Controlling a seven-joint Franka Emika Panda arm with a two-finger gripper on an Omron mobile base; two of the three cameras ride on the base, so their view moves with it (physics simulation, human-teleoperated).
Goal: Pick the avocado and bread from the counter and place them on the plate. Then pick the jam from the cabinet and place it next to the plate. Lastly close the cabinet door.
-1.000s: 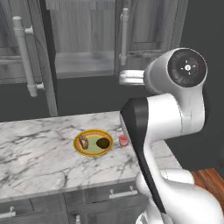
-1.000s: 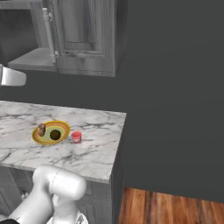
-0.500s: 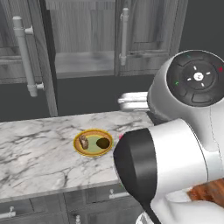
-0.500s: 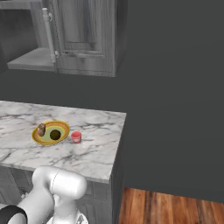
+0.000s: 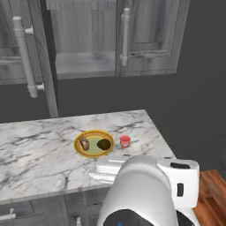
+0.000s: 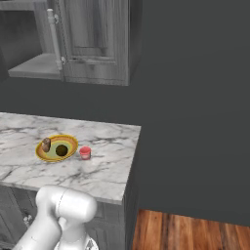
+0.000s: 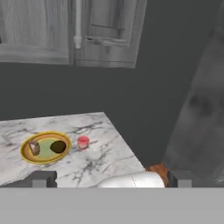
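Observation:
The plate [image 5: 94,152] lies on the counter [image 5: 39,150] with the bread [image 5: 84,143] on its left half and the avocado [image 5: 104,144] on its right half. Just right of the plate's rim stands the red jam [image 5: 125,141]. The same group is seen from the other side: plate [image 6: 68,141], bread [image 6: 46,144], avocado [image 6: 61,150], jam [image 6: 85,152]. My gripper [image 7: 111,179] is open with nothing between its fingertips [image 7: 43,178]. It hangs low, back from the counter's front edge, looking at the plate [image 7: 26,155] and jam [image 7: 82,141]. The cabinet [image 5: 84,66] is open.
The open cabinet door [image 5: 44,57] with its long bar handle [image 5: 24,57] juts out over the counter's left part. The neighbouring door [image 5: 150,35] is closed. My white arm [image 5: 145,194] rises in front of the counter. The counter's right end [image 6: 132,161] drops to a wooden floor [image 6: 195,229].
My hand has come down from beside the cabinet shelf to a spot low in front of the counter, still open. The plate, bread, avocado and jam have not moved.

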